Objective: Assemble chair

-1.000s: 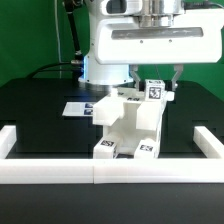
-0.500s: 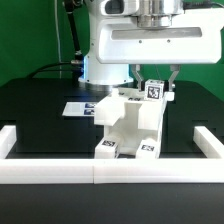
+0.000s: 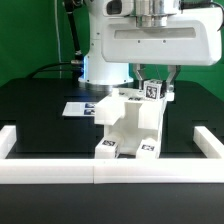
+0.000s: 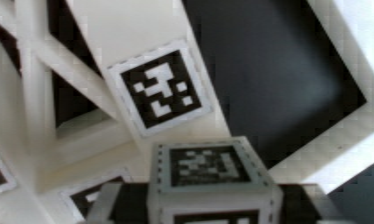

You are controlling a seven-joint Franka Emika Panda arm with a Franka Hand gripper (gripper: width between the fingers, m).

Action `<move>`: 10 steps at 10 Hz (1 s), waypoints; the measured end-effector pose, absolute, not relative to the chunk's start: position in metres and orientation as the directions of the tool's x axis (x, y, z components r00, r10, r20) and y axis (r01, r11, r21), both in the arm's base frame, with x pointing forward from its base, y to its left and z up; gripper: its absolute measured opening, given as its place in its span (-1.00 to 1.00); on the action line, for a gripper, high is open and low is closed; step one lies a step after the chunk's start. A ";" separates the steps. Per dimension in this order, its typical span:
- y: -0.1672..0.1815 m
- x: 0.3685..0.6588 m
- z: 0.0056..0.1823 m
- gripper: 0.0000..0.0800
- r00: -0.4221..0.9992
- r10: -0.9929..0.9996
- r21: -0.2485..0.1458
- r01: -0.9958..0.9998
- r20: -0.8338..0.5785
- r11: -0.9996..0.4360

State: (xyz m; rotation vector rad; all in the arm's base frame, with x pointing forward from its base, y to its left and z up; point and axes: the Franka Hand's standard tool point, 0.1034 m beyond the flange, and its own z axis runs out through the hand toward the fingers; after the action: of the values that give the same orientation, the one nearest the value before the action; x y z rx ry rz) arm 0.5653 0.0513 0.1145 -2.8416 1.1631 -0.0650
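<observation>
Assembly looks nearly done, we judge: the chair [image 3: 130, 125] stands on the table [image 3: 40, 110] near its front edge, our gripper [image 3: 152, 86] closed partway on a post [image 4: 210, 172] at its top, which we think is not yet fully seated.

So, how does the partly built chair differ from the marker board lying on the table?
The chair stands up as a boxy body, while the marker board lies flat on the black table. The chair is thick and bulky; the marker board is a thin sheet. The gripper has its jaws closed on a tagged post at the chair's top; nothing touches the marker board. Both are white and carry black-and-white square tags.
</observation>
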 end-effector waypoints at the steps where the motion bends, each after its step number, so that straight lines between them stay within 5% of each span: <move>1: 0.051 0.565 0.115 -0.28 0.677 -0.736 -0.082 -0.733 0.008 -0.675; 10: 0.056 0.565 0.114 -0.28 0.199 -0.979 -0.078 -0.978 -0.046 -0.195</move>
State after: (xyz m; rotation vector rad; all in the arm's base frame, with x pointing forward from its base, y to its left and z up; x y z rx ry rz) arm 0.5651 0.0557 0.1144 -2.3616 1.9334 -0.0216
